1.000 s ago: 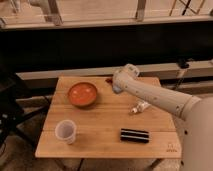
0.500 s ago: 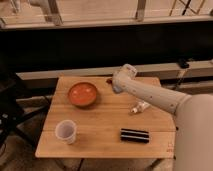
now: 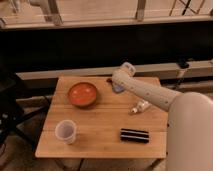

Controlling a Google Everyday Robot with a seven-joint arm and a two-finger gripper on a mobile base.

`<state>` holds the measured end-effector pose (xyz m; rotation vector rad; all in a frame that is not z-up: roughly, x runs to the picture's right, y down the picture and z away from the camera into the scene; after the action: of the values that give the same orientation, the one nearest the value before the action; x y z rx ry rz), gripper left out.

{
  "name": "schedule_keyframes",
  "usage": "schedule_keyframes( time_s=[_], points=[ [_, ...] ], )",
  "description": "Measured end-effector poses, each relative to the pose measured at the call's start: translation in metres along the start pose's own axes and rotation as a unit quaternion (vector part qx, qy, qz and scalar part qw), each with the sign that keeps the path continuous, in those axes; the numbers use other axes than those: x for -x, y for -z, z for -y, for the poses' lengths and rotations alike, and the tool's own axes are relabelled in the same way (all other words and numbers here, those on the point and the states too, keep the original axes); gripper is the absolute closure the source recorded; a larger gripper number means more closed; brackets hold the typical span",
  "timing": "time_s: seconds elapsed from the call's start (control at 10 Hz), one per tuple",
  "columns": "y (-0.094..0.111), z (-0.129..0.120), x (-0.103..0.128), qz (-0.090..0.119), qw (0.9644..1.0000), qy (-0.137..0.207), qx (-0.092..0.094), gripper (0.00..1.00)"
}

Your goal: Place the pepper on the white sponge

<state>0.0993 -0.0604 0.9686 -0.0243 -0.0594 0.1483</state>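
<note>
My gripper (image 3: 113, 81) is at the back middle of the wooden table (image 3: 100, 142), at the end of the white arm that reaches in from the lower right. A pale bluish-white sponge (image 3: 118, 89) lies just under and beside the wrist, partly covered by the arm. A tiny dark bit (image 3: 108, 80) shows at the gripper's tip near the table's back edge. I cannot tell whether it is the pepper or part of the gripper. No other pepper is in view.
A round orange-red bowl (image 3: 83, 94) sits left of the gripper. A translucent white cup (image 3: 66, 131) stands at the front left. A black ribbed block (image 3: 134, 135) lies at the front right. A small pale bottle-like object (image 3: 141, 106) lies under the forearm.
The wrist has shifted slightly left toward the table's back middle. The bowl, cup and block have not moved.
</note>
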Motion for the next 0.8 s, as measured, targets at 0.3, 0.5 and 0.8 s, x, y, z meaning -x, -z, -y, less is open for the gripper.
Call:
schedule_keyframes(
  time_s=[0.3, 0.5, 0.8],
  points=[
    [-0.017, -0.002, -0.008, -0.005, 0.9999, -0.01, 0.012, 1.0],
    [-0.025, -0.003, -0.012, -0.011, 0.9997, -0.013, 0.017, 1.0],
    [-0.035, -0.005, -0.018, -0.023, 0.9993, -0.016, 0.026, 1.0]
  ],
)
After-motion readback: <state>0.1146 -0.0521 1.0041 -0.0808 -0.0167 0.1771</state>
